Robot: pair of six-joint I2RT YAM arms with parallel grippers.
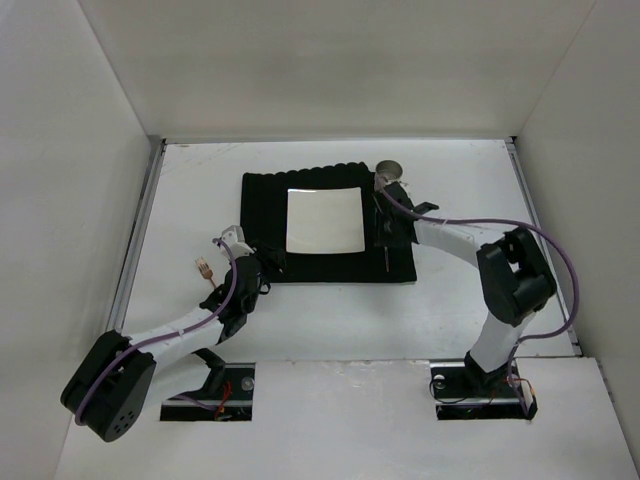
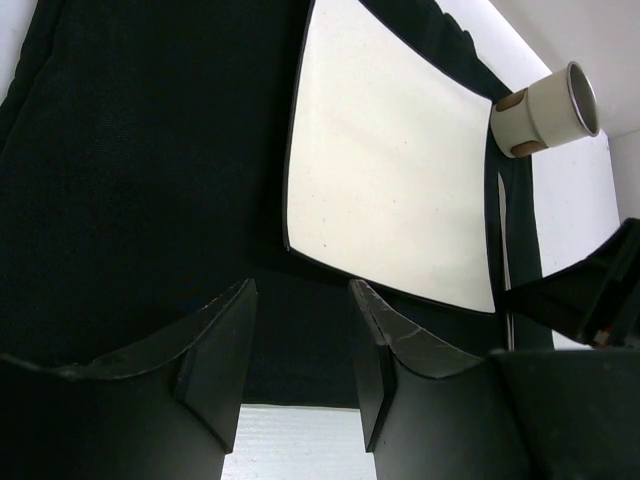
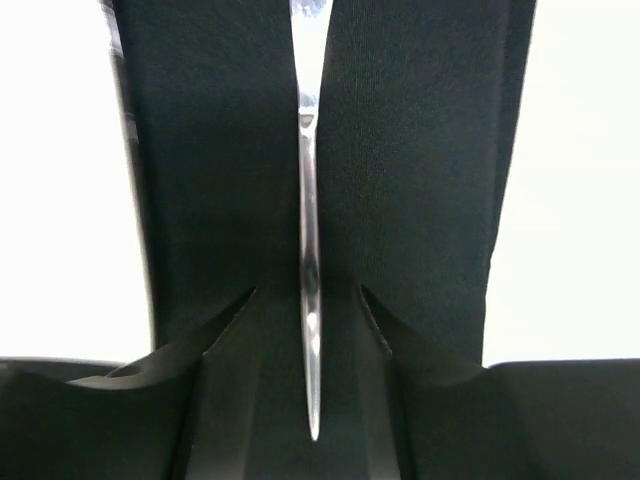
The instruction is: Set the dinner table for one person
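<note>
R claw [image 3: 308,292]: released, fingers apart w/ a clear gap either side of the knife [image 3: 307,200]. Knife lies flat on the black mat [image 3: 410,150], running straight down the middle btw the fingers, touching neither as far as I can tell. It sits on the mat strip just right of the white square plate [image 1: 324,220], approx parallel to the plate's edge. Cup [image 1: 390,172] stands at the mat's far right corner, near the knife's far end. Everything rests on the dinner table [image 1: 480,200], its white top showing on every side of the mat.

Step in hand, my read: backing off from the laid knife. To do it well, lift straight up w/ no sideways drift or wrist roll, since a finger clipping the blade would skew it vs. the plate. Get clear of the cup before swinging away.

L claw [image 2: 302,287]: also released, nothing btw its fingers, hovering over the mat's near left corner. Fork lies on the table left of the mat, so the plate's left side is prob. not yet set.
</note>
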